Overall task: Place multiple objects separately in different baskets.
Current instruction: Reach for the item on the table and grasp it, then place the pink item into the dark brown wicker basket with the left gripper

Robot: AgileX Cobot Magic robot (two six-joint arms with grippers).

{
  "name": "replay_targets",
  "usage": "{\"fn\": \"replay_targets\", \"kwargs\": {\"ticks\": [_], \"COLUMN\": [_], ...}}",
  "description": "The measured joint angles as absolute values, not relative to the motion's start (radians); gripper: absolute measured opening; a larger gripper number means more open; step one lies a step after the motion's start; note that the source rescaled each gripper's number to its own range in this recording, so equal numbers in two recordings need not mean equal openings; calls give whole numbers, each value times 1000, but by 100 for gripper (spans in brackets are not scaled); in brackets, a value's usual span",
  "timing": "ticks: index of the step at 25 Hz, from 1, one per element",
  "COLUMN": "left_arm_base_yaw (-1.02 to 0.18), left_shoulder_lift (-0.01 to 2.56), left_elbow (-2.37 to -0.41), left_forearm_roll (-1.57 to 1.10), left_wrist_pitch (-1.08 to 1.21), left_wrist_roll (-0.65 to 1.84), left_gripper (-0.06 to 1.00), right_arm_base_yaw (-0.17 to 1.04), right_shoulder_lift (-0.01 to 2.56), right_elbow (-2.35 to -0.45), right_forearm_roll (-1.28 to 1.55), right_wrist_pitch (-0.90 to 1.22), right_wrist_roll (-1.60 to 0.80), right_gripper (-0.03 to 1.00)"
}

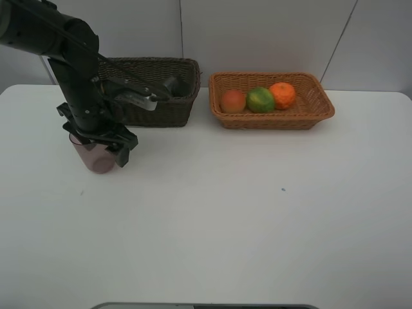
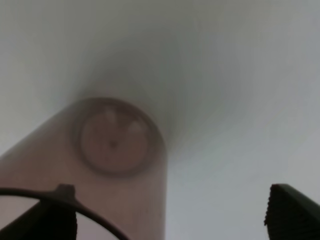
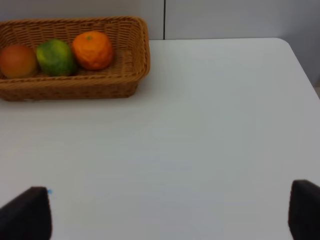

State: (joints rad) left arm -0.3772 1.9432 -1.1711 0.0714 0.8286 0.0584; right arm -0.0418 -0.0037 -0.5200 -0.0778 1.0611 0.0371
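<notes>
On the white worktop [image 1: 257,212] the left gripper [image 1: 103,140] hangs directly over the translucent mauve cup [image 1: 96,156], which stands upright in front of the dark brown wicker basket [image 1: 168,103]. In the left wrist view its fingers [image 2: 292,212] stand wide apart, one on each side of the cup's rim, not yet pressing it. The shallower orange-tan basket [image 1: 322,109] to the right holds three fruits in a row: a red-yellow fruit [image 1: 233,101], a green fruit [image 1: 261,99] and an orange [image 1: 282,94]. The right gripper [image 3: 170,212] shows only in its own wrist view, its fingers [image 3: 305,210] spread open over bare worktop and holding nothing.
</notes>
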Motion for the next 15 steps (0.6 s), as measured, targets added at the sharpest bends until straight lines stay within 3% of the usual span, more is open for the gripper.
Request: {"fn": "replay_targets", "kwargs": {"ticks": [2, 7, 8, 10, 15], "left_arm_base_yaw": [-377, -377, -377, -377, -377], "left_shoulder_lift": [1943, 1943, 1943, 1943, 1943], "left_elbow": [-1171, -1171, -1171, -1171, -1171], "left_forearm_roll": [72, 72, 72, 72, 72], "left_wrist_pitch": [828, 828, 828, 828, 828], "left_wrist_roll": [58, 35, 30, 21, 13], "left_gripper": [77, 15, 7, 0, 0], "right_arm_base_yaw": [-42, -42, -42, -42, -42], "right_shoulder_lift": [-4, -4, -4, -4, -4], "right_elbow": [-520, -520, -520, -520, -520], "right_forearm_roll": [-78, -78, -78, -78, -78], "right_wrist_pitch": [1061, 1061, 1061, 1061, 1061], "right_wrist_roll": [37, 37, 37, 37, 37], "right_gripper": [100, 100, 100, 100, 100]}}
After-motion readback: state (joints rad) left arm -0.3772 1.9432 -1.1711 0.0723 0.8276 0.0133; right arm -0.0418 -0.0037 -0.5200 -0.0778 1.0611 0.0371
